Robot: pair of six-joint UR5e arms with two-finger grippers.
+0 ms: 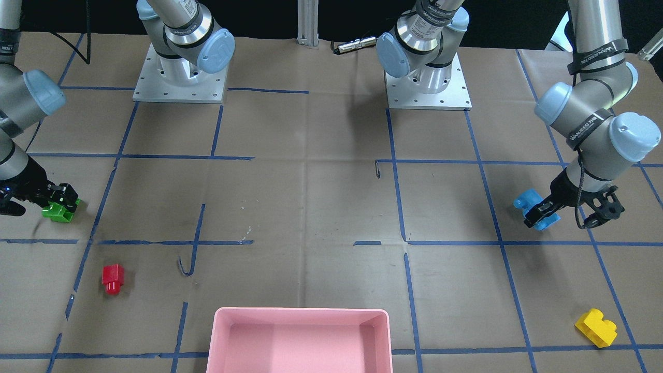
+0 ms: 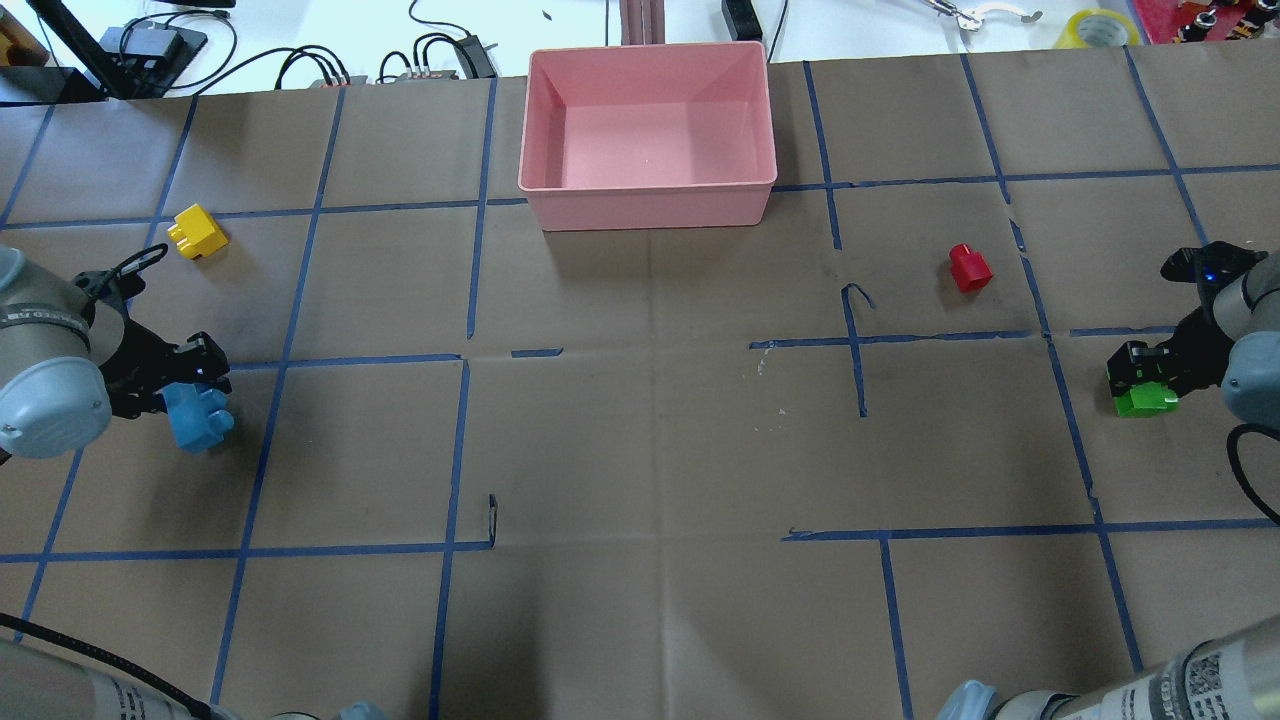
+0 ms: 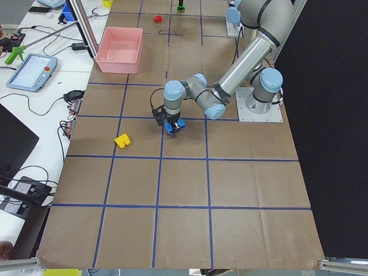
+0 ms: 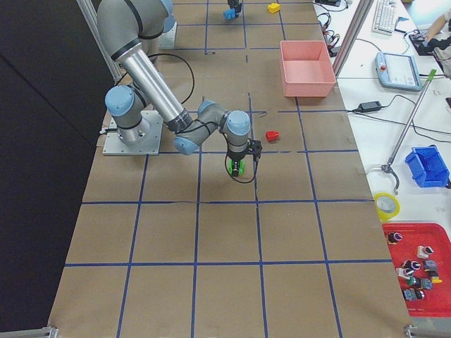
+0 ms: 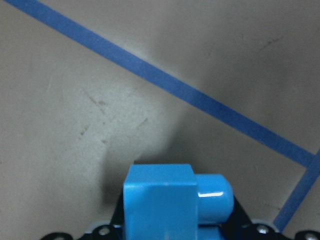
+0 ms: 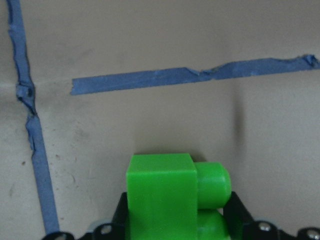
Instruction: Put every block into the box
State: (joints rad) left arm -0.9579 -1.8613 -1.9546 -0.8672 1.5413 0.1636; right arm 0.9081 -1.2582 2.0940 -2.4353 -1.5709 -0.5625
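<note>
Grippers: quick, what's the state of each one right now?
Left gripper: closed on the blue block.
Right gripper: closing on the green block.

Pink box cut off at bottom edge, blue block, green block cropped in wrist views

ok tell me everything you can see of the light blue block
The light blue block is a small glossy plastic brick, its round studs pointing sideways. The left gripper holds it, jaws closed on its sides. It sits at or just above the brown paper on the robot's left, far from the pink box; the yellow block lies nearest, apart from it. Nothing else touches it.
</note>
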